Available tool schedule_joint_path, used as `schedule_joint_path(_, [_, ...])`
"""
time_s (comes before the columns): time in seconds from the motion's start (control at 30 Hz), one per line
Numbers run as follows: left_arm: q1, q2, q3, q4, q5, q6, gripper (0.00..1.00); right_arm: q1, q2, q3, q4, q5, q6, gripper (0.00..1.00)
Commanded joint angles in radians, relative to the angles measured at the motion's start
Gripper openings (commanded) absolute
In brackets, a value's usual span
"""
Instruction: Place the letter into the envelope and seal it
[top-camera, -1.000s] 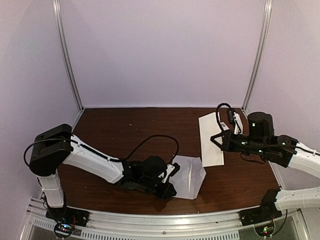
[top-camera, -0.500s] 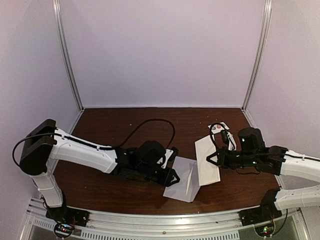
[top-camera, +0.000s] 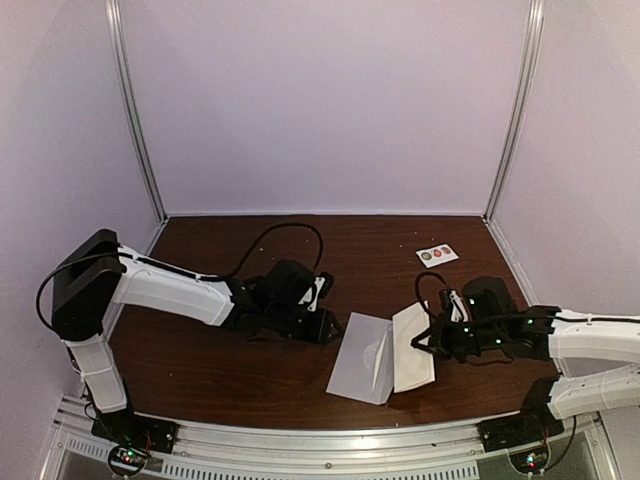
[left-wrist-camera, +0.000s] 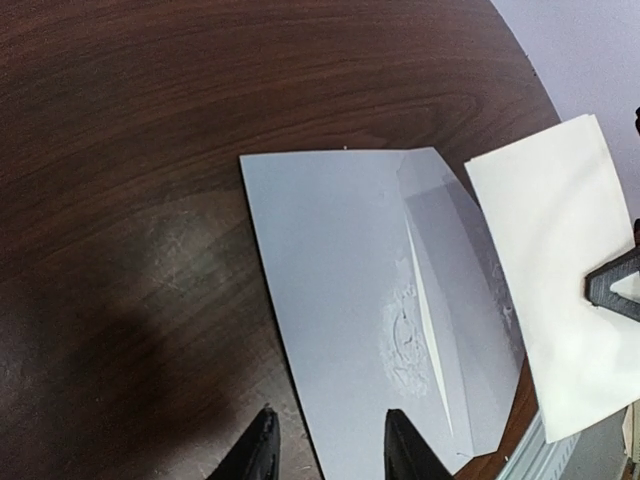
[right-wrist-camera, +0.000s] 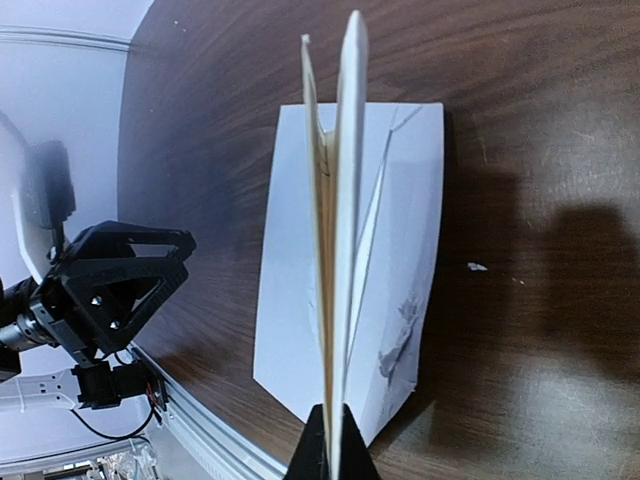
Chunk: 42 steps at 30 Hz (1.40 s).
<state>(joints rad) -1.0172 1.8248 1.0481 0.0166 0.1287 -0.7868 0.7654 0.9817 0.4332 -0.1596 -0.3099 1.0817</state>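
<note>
The pale grey envelope (top-camera: 363, 358) lies flat on the brown table, its flap side to the right; it also shows in the left wrist view (left-wrist-camera: 360, 290) and the right wrist view (right-wrist-camera: 405, 230). My right gripper (top-camera: 424, 341) is shut on the folded white letter (top-camera: 410, 347) and holds it edge-up (right-wrist-camera: 338, 220) over the envelope's right side. In the left wrist view the letter (left-wrist-camera: 555, 300) overlaps the envelope's right end. My left gripper (top-camera: 322, 326) is open and empty just left of the envelope, its fingertips (left-wrist-camera: 399, 447) near the envelope's back left corner.
A small white card of round stickers (top-camera: 437, 254) lies at the back right. The left gripper shows in the right wrist view (right-wrist-camera: 120, 285), left of the envelope. The table's metal front rail (top-camera: 330, 440) runs close below the envelope.
My right gripper has carried the letter from the back right down to the envelope's right side. My left gripper has let go of the envelope and drawn back to the left.
</note>
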Motion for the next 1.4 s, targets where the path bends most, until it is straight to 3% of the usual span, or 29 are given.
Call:
schedule_joint_path(0.0, [-0.001, 0.035, 0.016, 0.068, 0.02, -0.002, 0.37, 0.011, 0.04, -0.022, 0.009, 0.031, 0.049, 0.0])
schedule_joint_path(1.37, [0.032, 0.231, 0.061, 0.092, 0.087, 0.072, 0.31, 0.013, 0.415, 0.093, 0.125, 0.045, -0.067, 0.0])
